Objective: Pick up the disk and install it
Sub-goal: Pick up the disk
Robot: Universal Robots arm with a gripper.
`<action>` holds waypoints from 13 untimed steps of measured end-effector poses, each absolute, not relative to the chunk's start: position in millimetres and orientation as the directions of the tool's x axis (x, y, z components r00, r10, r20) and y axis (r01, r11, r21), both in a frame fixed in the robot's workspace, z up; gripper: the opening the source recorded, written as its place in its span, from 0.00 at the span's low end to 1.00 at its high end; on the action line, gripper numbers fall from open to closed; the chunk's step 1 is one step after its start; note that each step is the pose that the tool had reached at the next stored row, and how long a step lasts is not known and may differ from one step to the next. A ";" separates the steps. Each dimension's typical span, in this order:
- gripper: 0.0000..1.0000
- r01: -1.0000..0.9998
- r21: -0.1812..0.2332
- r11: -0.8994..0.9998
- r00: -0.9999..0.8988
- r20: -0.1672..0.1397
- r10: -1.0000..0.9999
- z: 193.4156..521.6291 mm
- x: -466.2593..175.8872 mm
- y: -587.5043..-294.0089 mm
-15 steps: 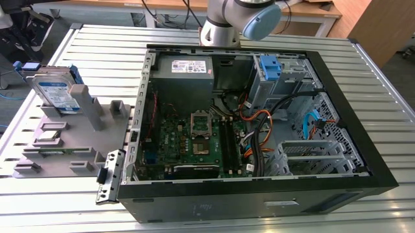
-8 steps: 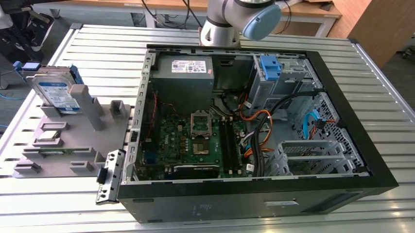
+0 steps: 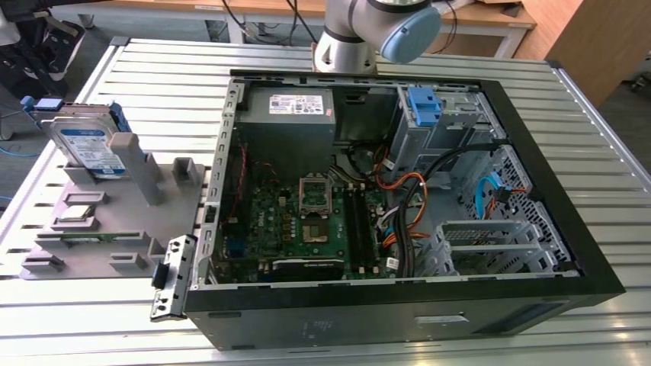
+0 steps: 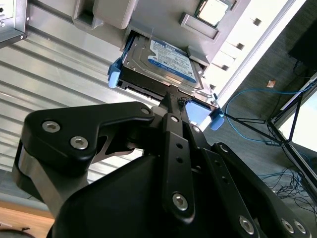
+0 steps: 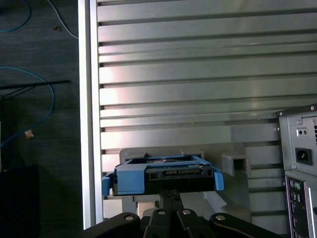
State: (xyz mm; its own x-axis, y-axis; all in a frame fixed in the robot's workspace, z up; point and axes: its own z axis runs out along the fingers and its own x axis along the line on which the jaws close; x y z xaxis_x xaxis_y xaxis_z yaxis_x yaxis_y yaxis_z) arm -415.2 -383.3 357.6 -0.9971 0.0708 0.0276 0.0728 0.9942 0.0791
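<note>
Slatted metal table (image 5: 188, 74), the disk (image 4: 163, 62) propped in a grey holder (image 3: 142, 191), beyond the closed, empty end effector (image 4: 171, 97).

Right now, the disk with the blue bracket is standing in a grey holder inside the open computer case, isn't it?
Not quite. The disk with its blue bracket does stand in a grey holder, but that holder is outside the computer case. It sits on the slatted table at the exterior view's left, beside the case. The exterior view shows this.
</note>
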 end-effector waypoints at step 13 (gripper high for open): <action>0.11 -0.076 0.079 0.994 -0.997 0.027 -0.078 356.8 -415.2 -383.3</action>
